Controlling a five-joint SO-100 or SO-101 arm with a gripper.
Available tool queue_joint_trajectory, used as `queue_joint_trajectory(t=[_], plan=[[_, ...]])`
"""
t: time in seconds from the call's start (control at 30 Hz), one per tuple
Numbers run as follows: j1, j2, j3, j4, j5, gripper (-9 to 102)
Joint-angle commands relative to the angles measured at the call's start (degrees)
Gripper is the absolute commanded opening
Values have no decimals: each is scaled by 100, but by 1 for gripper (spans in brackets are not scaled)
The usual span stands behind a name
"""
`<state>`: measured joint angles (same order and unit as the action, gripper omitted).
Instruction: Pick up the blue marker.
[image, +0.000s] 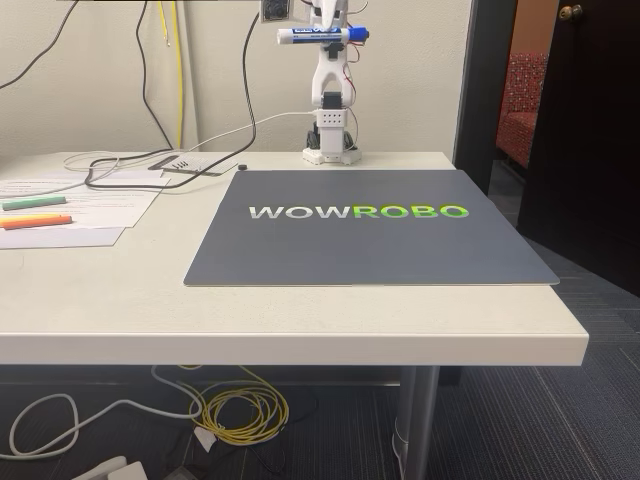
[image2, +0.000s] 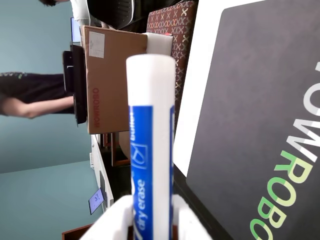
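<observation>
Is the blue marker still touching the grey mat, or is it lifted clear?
Apart. In the fixed view the blue marker sits crosswise in the hand, high above the grey mat. The wrist view shows the hand's fingers clamping its barrel.

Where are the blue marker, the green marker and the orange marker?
blue marker (image: 312, 36): fixed view, white barrel, held high in the gripper.
green marker (image: 33, 202): fixed view, mid-barrel, on papers.
orange marker (image: 36, 221): fixed view, mid-barrel, on papers.
</observation>
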<state>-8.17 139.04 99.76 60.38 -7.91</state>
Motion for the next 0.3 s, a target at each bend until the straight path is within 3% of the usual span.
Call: queue_joint_trajectory(t=[0.0, 0.27], plan=[[0, 123, -18, -105, -18, 0], [0, 97, -18, -114, -9, 0]])
